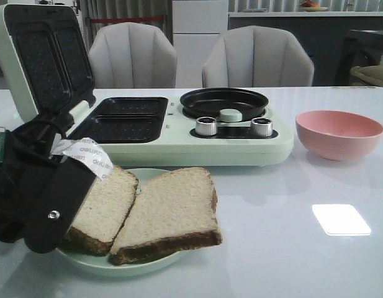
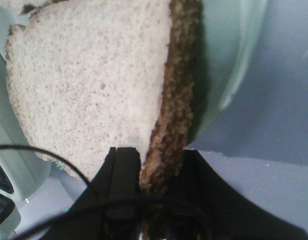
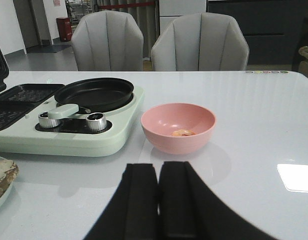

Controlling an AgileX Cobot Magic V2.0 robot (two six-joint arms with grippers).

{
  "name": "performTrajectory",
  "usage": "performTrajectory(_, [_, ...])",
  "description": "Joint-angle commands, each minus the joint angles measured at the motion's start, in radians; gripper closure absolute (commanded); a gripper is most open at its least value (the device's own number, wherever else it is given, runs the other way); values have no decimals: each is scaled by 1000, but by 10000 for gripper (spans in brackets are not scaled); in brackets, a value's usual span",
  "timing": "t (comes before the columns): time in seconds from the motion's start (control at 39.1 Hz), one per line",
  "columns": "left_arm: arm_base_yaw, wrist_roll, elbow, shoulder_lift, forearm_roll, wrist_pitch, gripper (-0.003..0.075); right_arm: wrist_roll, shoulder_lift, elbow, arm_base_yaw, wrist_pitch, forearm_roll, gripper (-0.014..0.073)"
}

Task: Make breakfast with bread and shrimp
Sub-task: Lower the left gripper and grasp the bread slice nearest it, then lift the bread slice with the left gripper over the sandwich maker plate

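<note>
Two slices of bread lie overlapping on a pale green plate (image 1: 135, 266) at the front left. My left gripper (image 1: 61, 230) is down at the left slice (image 1: 107, 202). In the left wrist view, this gripper (image 2: 156, 152) is shut on the dark crust edge of that slice (image 2: 94, 80), over the plate rim (image 2: 228, 60). The right slice (image 1: 172, 211) lies free. One small orange shrimp (image 3: 182, 133) sits in the pink bowl (image 3: 178, 125). My right gripper (image 3: 158, 167) hangs shut and empty over the table, short of the bowl, and is out of the front view.
A pale green breakfast maker (image 1: 197, 149) stands behind the plate. Its lid (image 1: 45, 56) is raised, its black grill wells (image 1: 123, 121) are open, and a round black pan (image 1: 224, 101) sits above two knobs. The pink bowl (image 1: 339, 133) is to its right. Two grey chairs stand behind.
</note>
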Motion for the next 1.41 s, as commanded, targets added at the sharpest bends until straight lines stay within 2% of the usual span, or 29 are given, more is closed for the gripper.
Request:
performTrajectory(0.0, [5, -5, -19, -28, 2, 59, 586, -2, -21, -16, -6, -87, -11, 442])
performTrajectory(0.56, [3, -5, -19, -150, 2, 58, 587, -2, -21, -16, -6, -87, -11, 442])
performTrajectory(1.0, [5, -29, -27, -401, 18, -33, 590, -2, -21, -16, -6, -87, -11, 442])
performTrajectory(1.18, [20, -58, -87, -418, 49, -26, 590, -2, -21, -16, -6, -87, -11, 442])
performTrajectory(1.38, [89, -58, -233, -359, 88, -34, 590, -2, -21, -16, -6, -87, -11, 442])
